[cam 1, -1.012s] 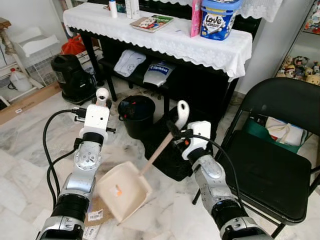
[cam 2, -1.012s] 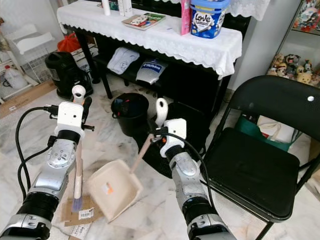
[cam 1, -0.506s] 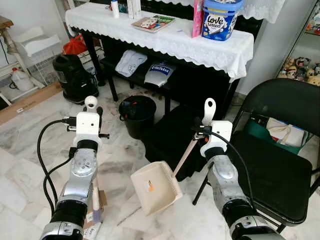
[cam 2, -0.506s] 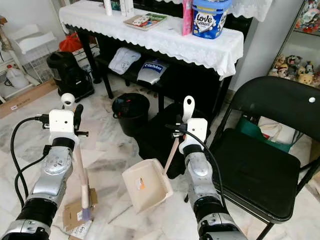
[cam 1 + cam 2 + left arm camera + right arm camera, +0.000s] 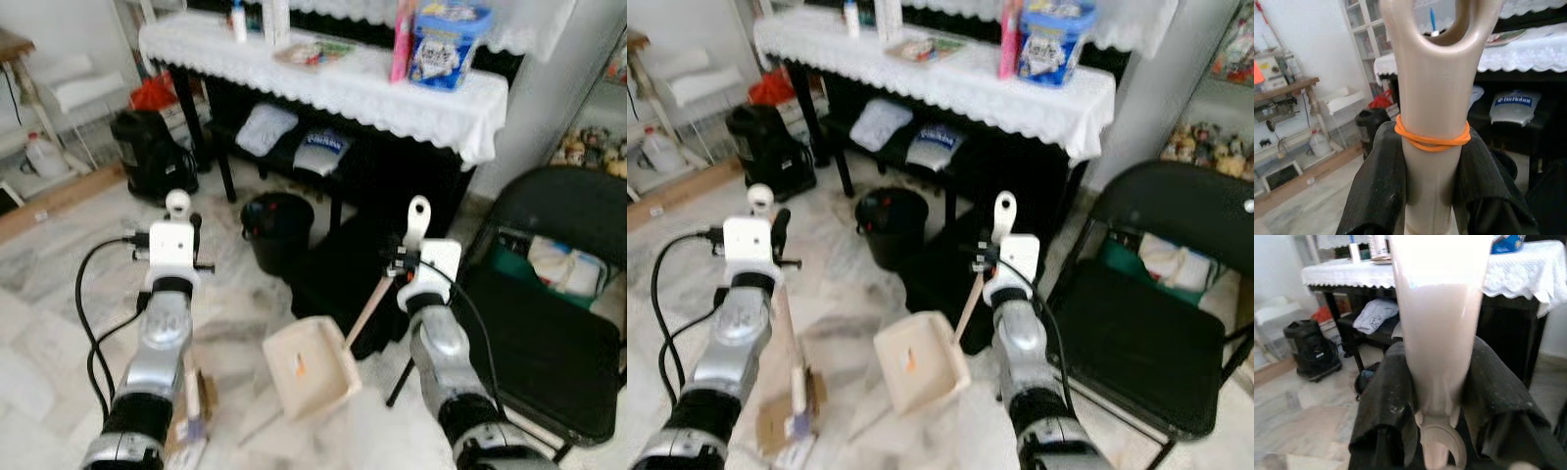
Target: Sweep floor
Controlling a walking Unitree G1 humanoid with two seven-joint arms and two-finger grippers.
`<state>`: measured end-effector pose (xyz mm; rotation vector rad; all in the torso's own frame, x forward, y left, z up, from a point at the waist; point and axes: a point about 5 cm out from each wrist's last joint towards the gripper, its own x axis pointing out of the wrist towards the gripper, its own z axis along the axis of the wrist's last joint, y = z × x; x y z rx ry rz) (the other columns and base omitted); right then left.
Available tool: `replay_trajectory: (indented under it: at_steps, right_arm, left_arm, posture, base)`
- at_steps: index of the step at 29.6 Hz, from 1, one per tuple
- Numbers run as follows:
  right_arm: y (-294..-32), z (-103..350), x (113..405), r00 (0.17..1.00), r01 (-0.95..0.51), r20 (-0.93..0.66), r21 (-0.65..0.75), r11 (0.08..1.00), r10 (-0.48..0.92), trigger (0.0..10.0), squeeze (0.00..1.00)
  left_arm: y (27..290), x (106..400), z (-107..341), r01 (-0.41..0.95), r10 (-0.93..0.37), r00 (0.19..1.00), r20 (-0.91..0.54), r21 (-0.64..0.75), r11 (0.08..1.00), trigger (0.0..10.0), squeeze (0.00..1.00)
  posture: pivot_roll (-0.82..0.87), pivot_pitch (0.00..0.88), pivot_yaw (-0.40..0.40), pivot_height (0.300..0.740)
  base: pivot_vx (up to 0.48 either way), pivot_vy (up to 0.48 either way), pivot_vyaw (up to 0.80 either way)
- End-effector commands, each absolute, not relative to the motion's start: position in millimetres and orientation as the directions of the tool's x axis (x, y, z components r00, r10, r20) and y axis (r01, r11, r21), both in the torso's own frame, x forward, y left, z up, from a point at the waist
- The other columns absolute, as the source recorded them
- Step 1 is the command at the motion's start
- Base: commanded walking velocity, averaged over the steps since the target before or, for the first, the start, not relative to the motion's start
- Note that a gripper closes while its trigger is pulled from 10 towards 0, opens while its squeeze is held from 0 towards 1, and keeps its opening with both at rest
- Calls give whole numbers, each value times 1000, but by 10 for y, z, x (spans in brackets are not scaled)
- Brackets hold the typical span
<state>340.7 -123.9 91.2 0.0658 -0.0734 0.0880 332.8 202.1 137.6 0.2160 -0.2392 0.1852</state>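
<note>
My left gripper (image 5: pixel 174 238) is shut on the upper end of a beige broom handle (image 5: pixel 1433 98) that has an orange rubber band around it. The broom hangs down, and its brush end (image 5: pixel 797 419) rests by a piece of brown cardboard (image 5: pixel 772 427) on the marble floor. My right gripper (image 5: pixel 415 257) is shut on the handle (image 5: pixel 1435 323) of a cream dustpan (image 5: pixel 309 367). The pan is tilted just above the floor between my two arms. The picture is blurred.
A black bin (image 5: pixel 277 221) and a dark bag (image 5: pixel 338 279) stand in front of a table with a white lace cloth (image 5: pixel 343 88). A black folding chair (image 5: pixel 549 328) is close on the right. A black appliance (image 5: pixel 147 152) stands at the left.
My right arm has swung the dustpan to the right, away from the cardboard. My left arm has drawn the broom back to the left. The view has shifted a little.
</note>
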Motion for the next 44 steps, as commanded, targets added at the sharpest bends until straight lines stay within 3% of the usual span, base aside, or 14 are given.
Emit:
replay_trajectory:
  at_steps: [1, 20, 38, 44]
  right_arm:
    - [-1288, 968, 3421, 991, -74, 115, 71, 995, 66, 10000, 0]
    - [-1260, 930, 3411, 992, -87, 97, 36, 996, 83, 10000, 0]
    - [-1264, 925, 3411, 992, -86, 94, 37, 996, 82, 10000, 0]
    - [-1315, 909, 3412, 996, -44, 83, 55, 998, 39, 10000, 0]
  left_arm:
    - [1956, 3363, 1516, -194, 125, 940, 318, 196, 961, 10000, 0]
    - [1983, 3353, 1554, -204, 126, 932, 340, 204, 958, 10000, 0]
    - [1969, 3362, 1532, -204, 129, 936, 327, 206, 957, 10000, 0]
    - [1964, 3365, 1518, -196, 126, 939, 319, 197, 961, 10000, 0]
  posture:
    - [11, 0, 32, 740]
    - [19, 0, 34, 740]
    - [20, 0, 32, 740]
    - [20, 0, 32, 740]
  base:
    - [0, 405, 0]
    - [0, 42, 0]
    - [0, 0, 758]
    - [0, 46, 0]
